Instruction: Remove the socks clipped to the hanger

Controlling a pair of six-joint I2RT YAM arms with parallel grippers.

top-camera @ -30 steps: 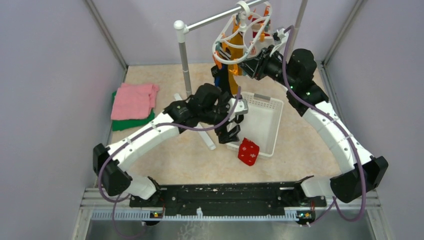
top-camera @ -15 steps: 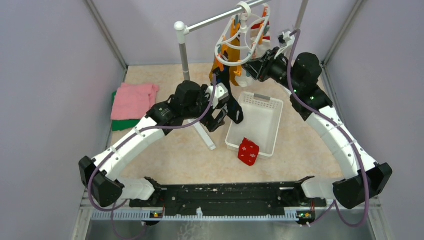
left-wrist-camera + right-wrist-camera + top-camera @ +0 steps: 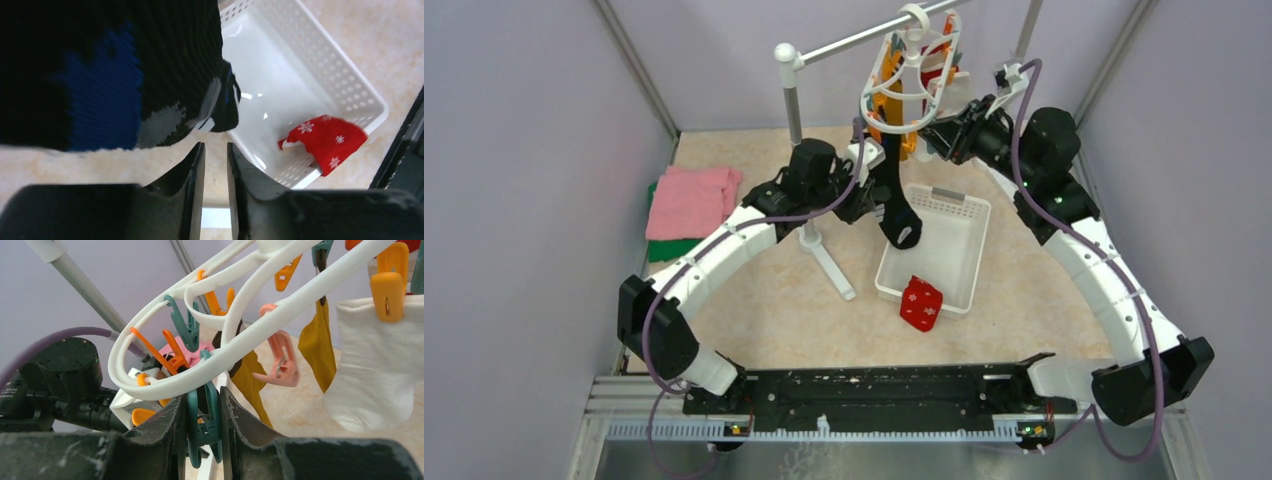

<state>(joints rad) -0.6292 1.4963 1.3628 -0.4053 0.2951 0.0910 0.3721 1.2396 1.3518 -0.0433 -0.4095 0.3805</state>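
Observation:
The white hanger [image 3: 911, 85] hangs from the rack's bar with orange and teal clips. A black sock [image 3: 896, 195] dangles from it over the basket's left rim. My left gripper [image 3: 871, 195] sits just left of that sock; in the left wrist view the black sock [image 3: 100, 65] is beyond the left gripper [image 3: 215, 145], whose jaws stand nearly together with only floor between them. My right gripper [image 3: 201, 392] is shut on a teal clip [image 3: 202, 425] under the hanger's ring [image 3: 165, 385]. A mustard sock [image 3: 320, 350] and a white sock [image 3: 372, 375] hang clipped. A red dotted sock [image 3: 921, 303] lies over the basket's near rim.
A white perforated basket [image 3: 954, 215] stands under the hanger. The grey pole rack [image 3: 796, 120] rises left of it, one foot [image 3: 829, 265] running toward me. A pink cloth [image 3: 689, 200] on a green cloth [image 3: 679, 248] lies at the left wall. Walls close in on both sides.
My left arm has swung back from the basket to the black sock, and its jaws have narrowed from wide open. The right gripper kept the clip; the hanger shifted slightly right.

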